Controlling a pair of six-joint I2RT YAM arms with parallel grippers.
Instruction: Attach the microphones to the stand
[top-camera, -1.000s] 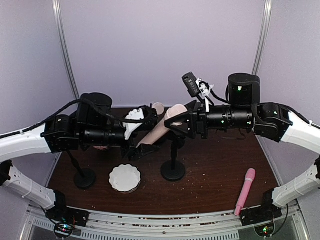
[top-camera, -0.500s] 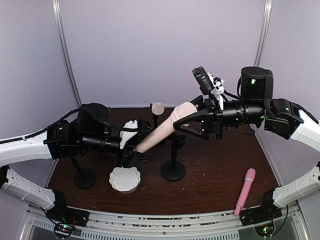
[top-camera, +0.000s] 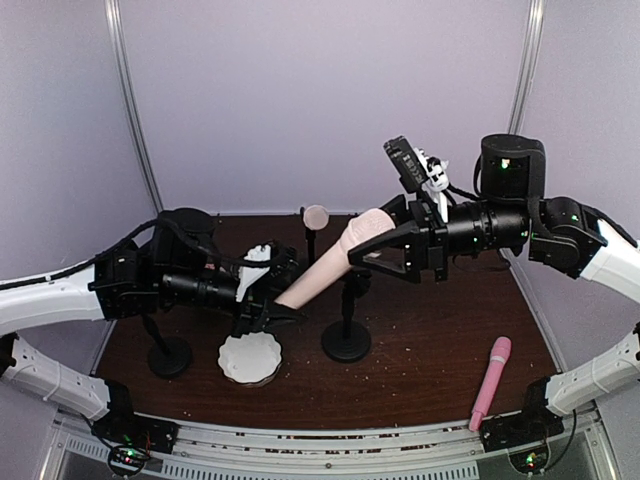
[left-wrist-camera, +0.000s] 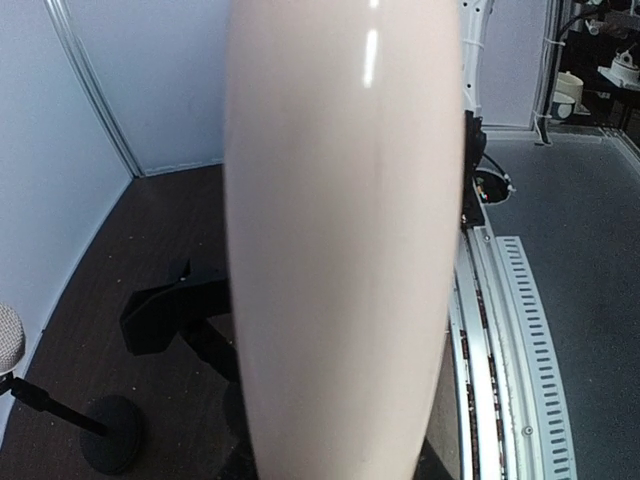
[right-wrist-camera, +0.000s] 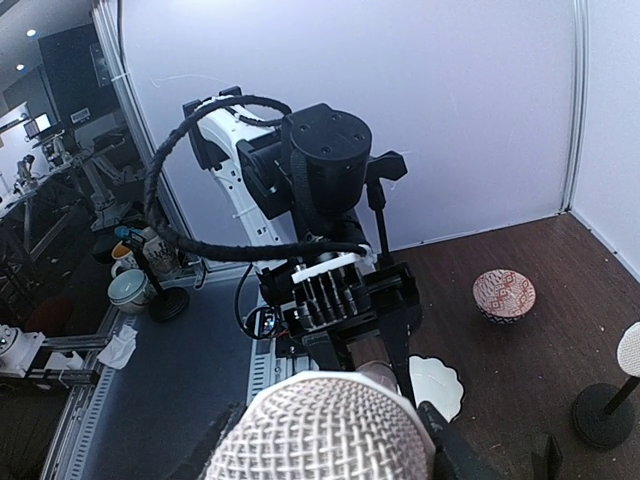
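Starting at 8 o'clock on the table (top-camera: 430, 340), a black stand (top-camera: 170, 355) rises, with a white scalloped dish (top-camera: 250, 357) just beside it at 7. The left gripper (top-camera: 268, 308) is clamped on the tail of the cream microphone (top-camera: 325, 268), which slants in the air toward 2 o'clock above the middle stand (top-camera: 347, 340). The right gripper (top-camera: 360, 250) grasps its mesh head. At 12, a second cream microphone (top-camera: 316, 216) sits on a back stand (top-camera: 311, 243) with its head pointing toward the front. The pink microphone (top-camera: 490, 380) lies flat at 4 o'clock
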